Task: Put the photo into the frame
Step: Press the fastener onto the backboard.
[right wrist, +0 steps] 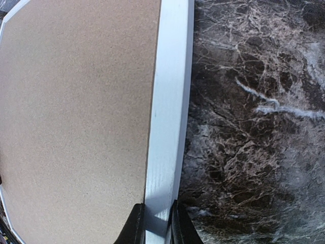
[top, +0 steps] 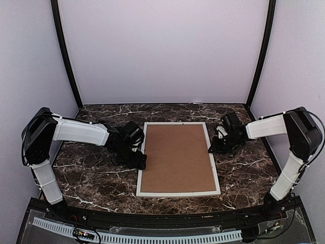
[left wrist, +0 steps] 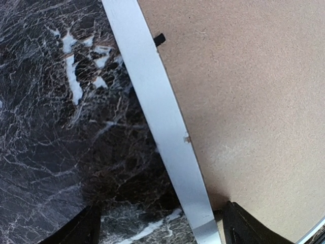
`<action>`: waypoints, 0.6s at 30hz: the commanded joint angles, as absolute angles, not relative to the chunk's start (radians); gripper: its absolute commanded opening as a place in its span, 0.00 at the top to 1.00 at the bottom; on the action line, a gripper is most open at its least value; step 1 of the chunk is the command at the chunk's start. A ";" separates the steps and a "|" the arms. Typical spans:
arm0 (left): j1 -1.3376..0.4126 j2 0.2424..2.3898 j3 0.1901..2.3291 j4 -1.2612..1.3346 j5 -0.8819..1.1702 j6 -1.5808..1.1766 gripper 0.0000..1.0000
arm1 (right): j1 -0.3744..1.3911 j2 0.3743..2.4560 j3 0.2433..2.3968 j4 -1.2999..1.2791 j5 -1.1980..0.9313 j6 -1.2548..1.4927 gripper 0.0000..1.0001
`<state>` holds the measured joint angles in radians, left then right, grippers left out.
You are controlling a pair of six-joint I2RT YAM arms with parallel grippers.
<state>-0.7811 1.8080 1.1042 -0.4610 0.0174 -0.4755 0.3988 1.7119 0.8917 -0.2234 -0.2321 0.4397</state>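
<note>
Right gripper (right wrist: 156, 226), run from my remote desk, pinches the right rail of the frame (right wrist: 167, 101), which lies flat on the marble table (top: 91, 173), brown backing board (top: 177, 157) up. My left gripper (left wrist: 160, 227) straddles the left rail, jaws wide, gripping nothing.

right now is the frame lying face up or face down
Face down: the frame shows its brown backing board on top.

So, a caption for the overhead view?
The frame lies brown backing board up; the right gripper pinches its edge, the left gripper open opposite.
</note>
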 commanded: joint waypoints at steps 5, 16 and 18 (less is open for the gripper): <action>-0.797 1.818 1.113 -0.459 0.062 -0.451 0.14 | 0.411 1.752 0.866 -0.296 -0.247 0.433 0.94; -0.796 1.664 1.116 -0.424 0.013 -0.417 0.11 | 0.411 1.650 0.895 -0.352 -0.208 0.436 0.55; -0.796 1.639 1.108 -0.416 0.011 -0.413 0.11 | 0.411 1.628 0.885 -0.352 -0.214 0.446 0.51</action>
<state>-0.7914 1.7260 1.1122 -0.4377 0.0246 -0.4347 0.4068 1.6825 0.9005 -0.3054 -0.2230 0.4313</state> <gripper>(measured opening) 0.885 0.463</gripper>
